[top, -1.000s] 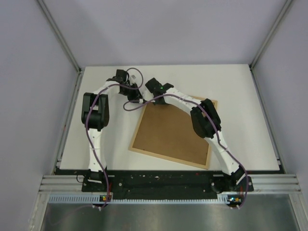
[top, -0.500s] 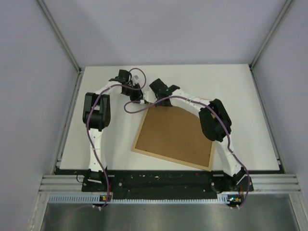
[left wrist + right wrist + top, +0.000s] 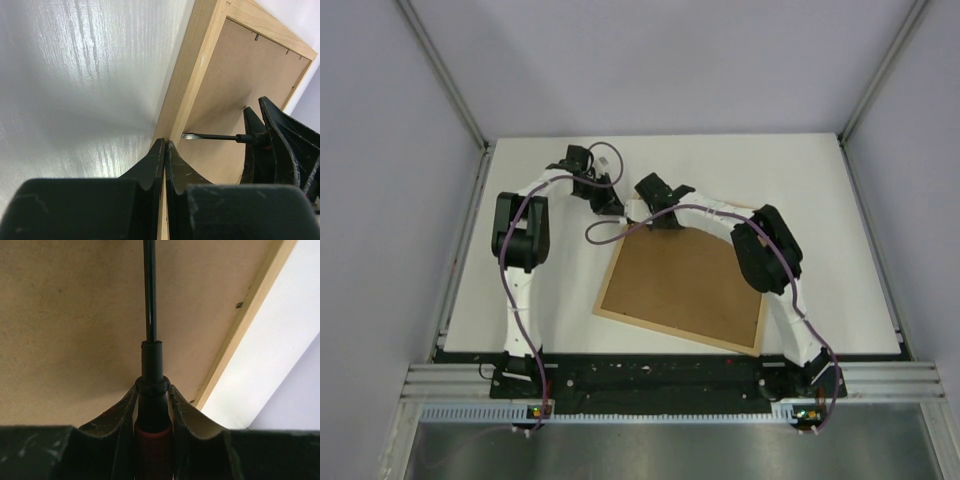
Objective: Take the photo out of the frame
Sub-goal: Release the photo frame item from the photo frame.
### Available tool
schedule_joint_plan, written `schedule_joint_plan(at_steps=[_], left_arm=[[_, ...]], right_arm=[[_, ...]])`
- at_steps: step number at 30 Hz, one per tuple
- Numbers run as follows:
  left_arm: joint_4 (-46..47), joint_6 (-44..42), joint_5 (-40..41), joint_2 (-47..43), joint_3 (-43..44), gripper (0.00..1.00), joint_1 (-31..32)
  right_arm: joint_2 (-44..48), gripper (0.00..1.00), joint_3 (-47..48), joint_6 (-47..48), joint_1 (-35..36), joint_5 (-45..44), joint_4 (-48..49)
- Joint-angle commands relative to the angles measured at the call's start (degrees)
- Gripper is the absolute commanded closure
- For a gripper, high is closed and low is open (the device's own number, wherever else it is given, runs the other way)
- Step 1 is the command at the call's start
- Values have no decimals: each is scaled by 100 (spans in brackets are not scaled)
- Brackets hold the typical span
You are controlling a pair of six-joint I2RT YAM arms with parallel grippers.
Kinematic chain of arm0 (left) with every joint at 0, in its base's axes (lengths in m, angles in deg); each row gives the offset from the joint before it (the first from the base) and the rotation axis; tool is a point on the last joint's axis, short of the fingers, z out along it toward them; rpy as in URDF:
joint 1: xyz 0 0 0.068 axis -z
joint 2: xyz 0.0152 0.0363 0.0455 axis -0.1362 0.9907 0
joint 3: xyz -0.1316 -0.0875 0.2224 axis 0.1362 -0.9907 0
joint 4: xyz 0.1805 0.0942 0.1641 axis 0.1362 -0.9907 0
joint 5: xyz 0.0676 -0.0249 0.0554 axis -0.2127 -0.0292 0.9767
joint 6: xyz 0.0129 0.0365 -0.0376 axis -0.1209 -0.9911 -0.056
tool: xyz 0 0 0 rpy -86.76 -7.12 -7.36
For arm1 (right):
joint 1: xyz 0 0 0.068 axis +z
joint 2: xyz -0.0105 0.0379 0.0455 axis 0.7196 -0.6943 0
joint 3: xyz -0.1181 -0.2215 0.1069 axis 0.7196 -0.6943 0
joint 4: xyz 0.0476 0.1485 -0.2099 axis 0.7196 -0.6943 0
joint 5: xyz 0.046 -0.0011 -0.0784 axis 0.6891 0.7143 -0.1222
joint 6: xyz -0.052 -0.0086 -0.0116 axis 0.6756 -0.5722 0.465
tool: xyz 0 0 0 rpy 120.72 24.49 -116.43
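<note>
The frame [image 3: 672, 337] lies face down on the table, its brown backing board [image 3: 682, 283] facing up. The photo is hidden beneath the board. My right gripper [image 3: 656, 196] is shut on a black-and-red screwdriver [image 3: 150, 300], whose flat tip [image 3: 189, 136] lies on the board next to the frame's far-left rim [image 3: 197, 65]. My left gripper [image 3: 165, 145] is shut, its tips at that same pale rim, just left of the screwdriver tip. In the top view the left gripper [image 3: 620, 213] is at the frame's far-left corner.
White tabletop [image 3: 800, 180] surrounds the frame, with grey walls at the back and sides. A purple cable [image 3: 600, 232] loops off the left arm beside the frame's corner. Small metal tabs [image 3: 256, 36] sit along the board's edge.
The frame has barely shifted. My right gripper has moved a little with the screwdriver near the far-left corner. The left gripper stays near that corner.
</note>
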Motion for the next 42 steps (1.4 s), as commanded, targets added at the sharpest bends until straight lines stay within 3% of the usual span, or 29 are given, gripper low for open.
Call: schedule_joint_plan(at_steps=[1,18,28,42], left_arm=[[-143,-52,264,102,-183,95,-9],[-143,-70,256,75,-218,96,-18],[-125,-61,256,75,-201,96,-27],[-99,-34,212,84,-218,96,-27]], right_arm=[[224,100,-4,64,-52,-122,112],[-400,100,805,55,-201,-78,-81],[-207,100,418,64,-201,-51,-143],[-435,100,752,99,-61,107,-222]])
